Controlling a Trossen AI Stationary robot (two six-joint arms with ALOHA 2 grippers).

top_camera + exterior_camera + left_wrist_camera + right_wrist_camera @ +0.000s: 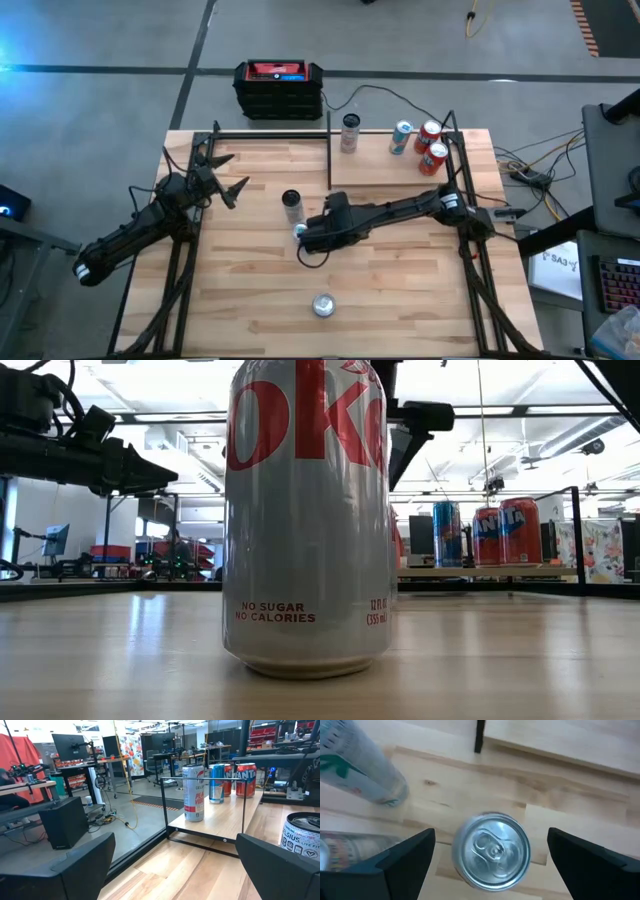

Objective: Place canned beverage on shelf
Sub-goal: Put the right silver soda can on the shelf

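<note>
Plainly silver can (492, 851), upright

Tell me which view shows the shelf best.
High view: the whole shelf from above, nothing covering it. Left wrist view shows it obliquely; low view only a distant strip; right wrist view only a corner.

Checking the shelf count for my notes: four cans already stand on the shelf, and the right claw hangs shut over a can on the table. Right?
Not quite: the right claw is open, its fingers spread on either side of the can below it, as the right wrist view shows. The rest holds: four cans stand on the shelf.
</note>
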